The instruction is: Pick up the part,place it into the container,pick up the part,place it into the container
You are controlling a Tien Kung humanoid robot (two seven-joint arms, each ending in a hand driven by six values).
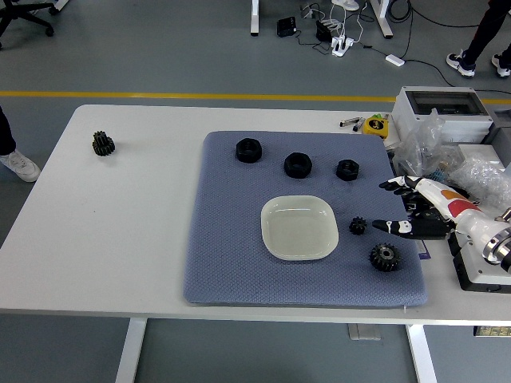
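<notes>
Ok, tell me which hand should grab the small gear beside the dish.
Right. The right hand hovers open at the mat's right edge, fingertips just beside the small gear. No left arm shows.

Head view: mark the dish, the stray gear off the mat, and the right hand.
dish (271, 239), head view, left rim
stray gear (103, 144), head view, middle of its body
right hand (431, 209), head view, middle of hand
</notes>
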